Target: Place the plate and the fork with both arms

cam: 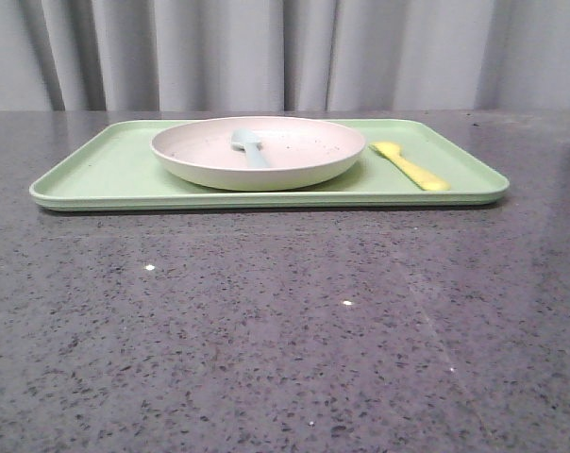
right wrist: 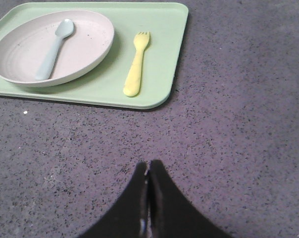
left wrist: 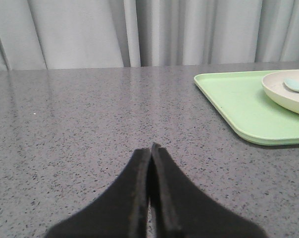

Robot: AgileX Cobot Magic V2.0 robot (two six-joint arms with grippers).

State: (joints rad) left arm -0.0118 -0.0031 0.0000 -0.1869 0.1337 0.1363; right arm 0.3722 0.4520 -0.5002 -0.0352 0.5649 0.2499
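Observation:
The pale pink-cream plate (cam: 294, 159) sits on the light green tray (cam: 106, 170) at the back of the table, with a pale blue spoon (cam: 250, 146) lying in it. The yellow fork (cam: 410, 166) lies on the tray just right of the plate. In the right wrist view the plate (right wrist: 85, 47), spoon (right wrist: 53, 49) and fork (right wrist: 136, 64) show on the tray (right wrist: 162, 49). My right gripper (right wrist: 148, 163) is shut and empty over bare table, short of the tray. My left gripper (left wrist: 151, 147) is shut and empty, left of the tray (left wrist: 238, 104). Neither gripper shows in the front view.
The table is dark grey speckled stone (cam: 285, 330). A grey curtain (cam: 285, 52) hangs behind it. In the left wrist view the plate's edge (left wrist: 283, 96) shows at the far right on the tray.

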